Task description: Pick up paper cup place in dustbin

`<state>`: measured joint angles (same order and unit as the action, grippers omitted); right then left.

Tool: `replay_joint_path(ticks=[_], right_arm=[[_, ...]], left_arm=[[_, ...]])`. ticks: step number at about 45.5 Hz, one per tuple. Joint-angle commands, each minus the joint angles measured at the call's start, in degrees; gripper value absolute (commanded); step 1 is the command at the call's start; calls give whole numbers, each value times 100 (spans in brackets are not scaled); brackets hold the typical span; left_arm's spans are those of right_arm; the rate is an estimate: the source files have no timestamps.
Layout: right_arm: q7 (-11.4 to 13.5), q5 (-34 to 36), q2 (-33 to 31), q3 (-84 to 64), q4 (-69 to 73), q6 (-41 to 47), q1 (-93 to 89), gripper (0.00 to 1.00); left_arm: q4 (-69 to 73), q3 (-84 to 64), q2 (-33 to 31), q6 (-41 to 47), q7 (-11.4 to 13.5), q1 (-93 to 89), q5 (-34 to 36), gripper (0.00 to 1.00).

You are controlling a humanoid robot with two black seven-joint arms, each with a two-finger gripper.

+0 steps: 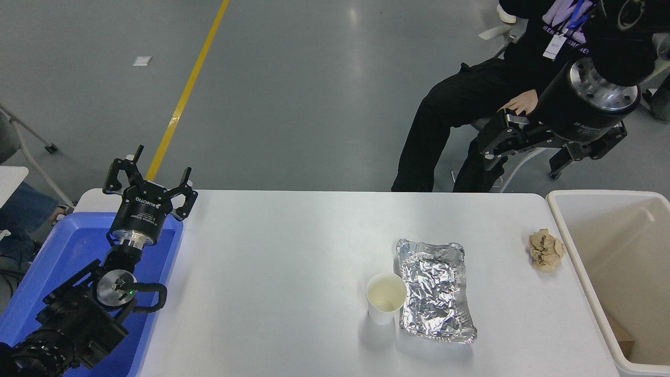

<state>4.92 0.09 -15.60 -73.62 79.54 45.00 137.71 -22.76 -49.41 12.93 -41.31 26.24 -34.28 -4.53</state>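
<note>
The paper cup [386,298] is small and white with a cream inside. It stands upright on the white table [272,272], right of centre, its right side against a foil tray. The dustbin [564,222] is a large cream-white bin at the table's right end. My right gripper [534,149] hangs high beyond the table's far right corner, well away from the cup, open with nothing between its fingers. My left gripper [149,180] is parked at the lower left, open, above a blue tub.
A crumpled silver foil tray [434,290] lies just right of the cup. A crumpled brown paper ball [546,250] sits near the dustbin's rim. The blue tub [63,262] is at the table's left end. A seated person [471,104] is beyond the far right edge.
</note>
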Motion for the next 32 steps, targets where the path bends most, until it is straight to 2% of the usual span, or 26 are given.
replay_joint_path(ticks=[1,32], right_arm=[[0,0,-5,-3,0,0,1,100],[0,0,-5,15,0,0,28,100]], left_arm=[[0,2,-1,0,-5,0,-4,98],[0,-7,7,0,-5,0,-4,98]])
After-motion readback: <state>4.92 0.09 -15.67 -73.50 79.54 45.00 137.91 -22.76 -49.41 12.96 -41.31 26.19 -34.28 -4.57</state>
